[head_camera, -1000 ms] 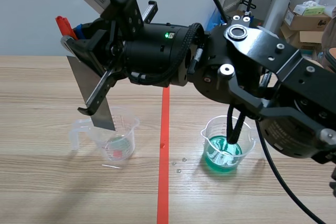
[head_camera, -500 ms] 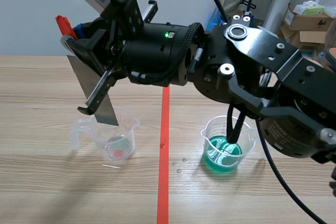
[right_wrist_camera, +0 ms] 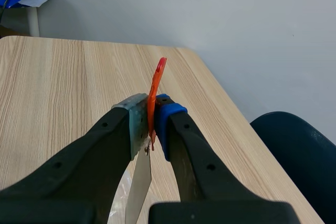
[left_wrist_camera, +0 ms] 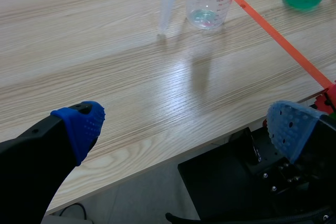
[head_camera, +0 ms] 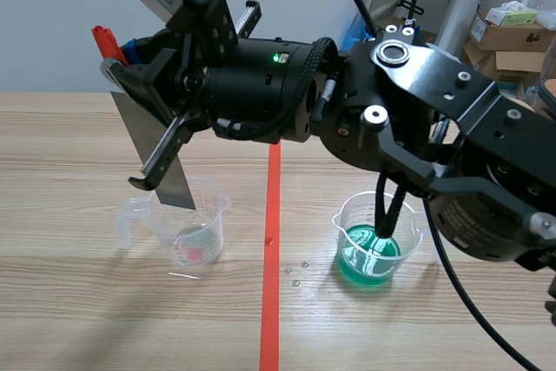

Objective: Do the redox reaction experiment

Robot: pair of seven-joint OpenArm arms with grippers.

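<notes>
Off the counter's point(left_wrist_camera: 105, 51) near edge, the left gripper point(left_wrist_camera: 186, 127) hangs with fingers spread, holding nothing. Farther in, the right gripper point(right_wrist_camera: 150, 121), clenched on the metal strip point(head_camera: 139, 128), holds its long axis steeply downward, lower end at the handled beaker's point(head_camera: 187, 236) rim. The green-solution beaker point(head_camera: 373, 254) stands well apart, across the tape line point(head_camera: 271, 301).

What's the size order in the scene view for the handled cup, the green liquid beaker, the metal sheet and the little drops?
Largest: handled cup and green liquid beaker, about alike, so unranked.
Next: metal sheet, narrower, though raised nearer the camera and partly hidden, so unsure.
Smallest: drops.
</notes>
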